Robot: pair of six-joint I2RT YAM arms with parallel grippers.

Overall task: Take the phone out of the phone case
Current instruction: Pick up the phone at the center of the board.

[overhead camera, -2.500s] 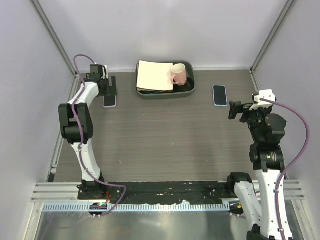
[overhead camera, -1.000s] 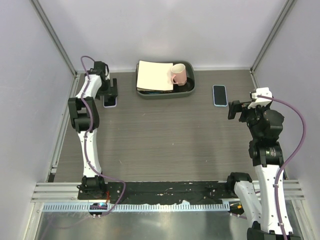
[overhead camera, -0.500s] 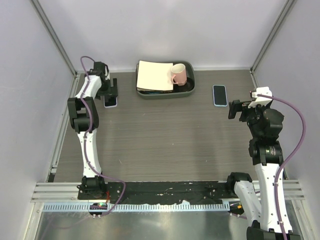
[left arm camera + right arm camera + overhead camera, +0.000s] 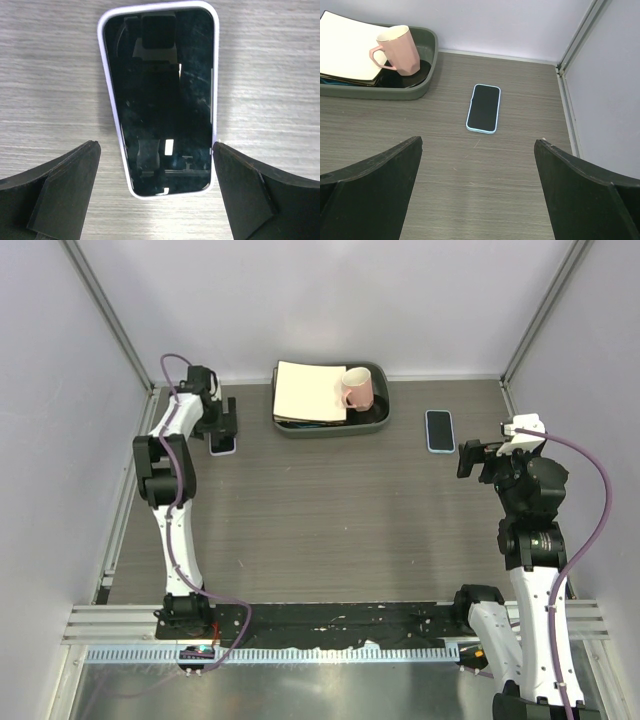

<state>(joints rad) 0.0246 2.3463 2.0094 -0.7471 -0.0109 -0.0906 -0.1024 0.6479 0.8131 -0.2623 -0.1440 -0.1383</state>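
A: Where is the phone (image 4: 162,95) found, and how are the left fingers (image 4: 65,190) set?

B: It is seen lying flat, screen up, inside its pale phone case (image 4: 114,125), at about 10 o'clock on the surface (image 4: 330,520). The left fingers are spread as wide as they go, nothing is held, and the near end of the phone is straddled from above.

A: What is judged to be needed for the grasp to go well?

B: In the wrist view the cased phone is set nearer the finger at 3 o'clock than the one at 9 o'clock. A small shift toward 3 o'clock is advised, so that both long edges are met together. The descent should be kept straight, and the case rim should be pinched rather than the glass. Otherwise the phone may be skidded across the surface.

A: And the right fingers (image 4: 370,185)?

B: They too are fully parted and empty, held well above the surface at about 3 o'clock. A second phone (image 4: 483,108) in a light blue case is faced there, at about 2 o'clock. A second hold will probably be wanted, so that the case is peeled back while the phone is pressed out.

A: Can any brand or writing be read?

B: None can be made out. The screen is dark, and only smudges and a reflection of the wrist are shown in it. The pink mug (image 4: 395,47) and the green tray (image 4: 427,75) at 12 o'clock are unmarked.
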